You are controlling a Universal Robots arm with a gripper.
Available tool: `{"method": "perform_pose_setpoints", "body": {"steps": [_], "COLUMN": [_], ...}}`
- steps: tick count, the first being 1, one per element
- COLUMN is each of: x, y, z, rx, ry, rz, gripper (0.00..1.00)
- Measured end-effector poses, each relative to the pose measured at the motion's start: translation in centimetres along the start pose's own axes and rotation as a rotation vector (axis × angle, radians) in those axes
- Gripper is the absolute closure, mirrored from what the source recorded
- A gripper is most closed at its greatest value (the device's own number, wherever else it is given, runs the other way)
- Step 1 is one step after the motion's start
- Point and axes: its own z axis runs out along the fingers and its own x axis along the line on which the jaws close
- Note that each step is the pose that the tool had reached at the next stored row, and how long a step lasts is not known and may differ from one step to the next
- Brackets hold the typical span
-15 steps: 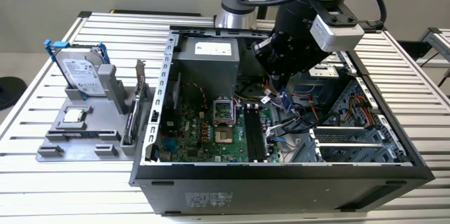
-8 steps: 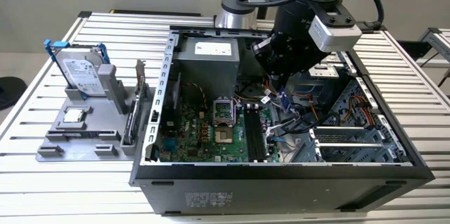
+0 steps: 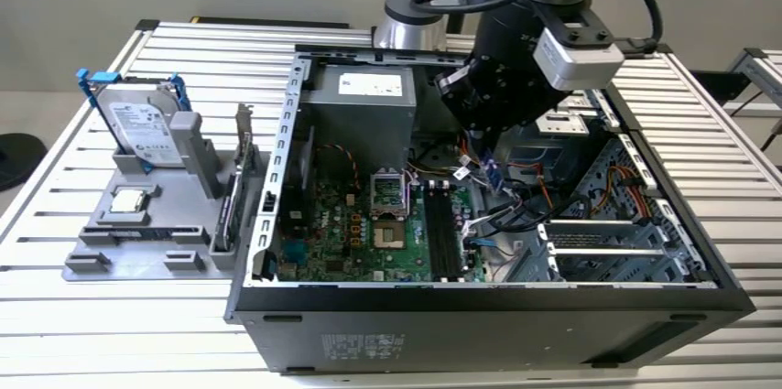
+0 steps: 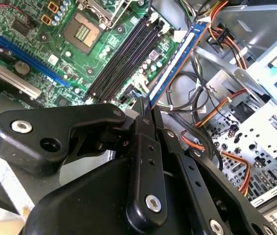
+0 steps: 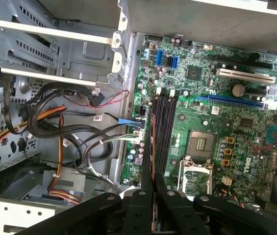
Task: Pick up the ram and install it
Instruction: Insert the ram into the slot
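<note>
I see my gripper point(image 4: 145, 110) pinched tight on the ram point(image 4: 175, 61), which juts out over the open computer case point(image 3: 489, 302), above the cables beside the black memory slots point(image 4: 123, 54) of the green motherboard point(image 5: 216, 127). In the first wrist view the stick shows edge-on as a thin line. In the exterior view the arm's wrist hides the grip.

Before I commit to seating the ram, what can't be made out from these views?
1. Held end of the ram: covered by the fingers of the gripper, both wrist views.
2. Ram's height above the memory slots: blocked by the arm's wrist, exterior view.
3. Ram's notch: the stick is edge-on, first wrist view.
4. Slot latches, open or closed: too small, exterior view.
</note>
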Motion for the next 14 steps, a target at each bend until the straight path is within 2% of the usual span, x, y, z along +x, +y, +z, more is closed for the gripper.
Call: {"method": "perform_pose_setpoints", "body": {"steps": [14], "x": [0.06], "y": [-0.4], "z": [0.69], "rx": [-0.0004], "ry": [0.0], "rz": [0.001], "gripper": [1.0]}}
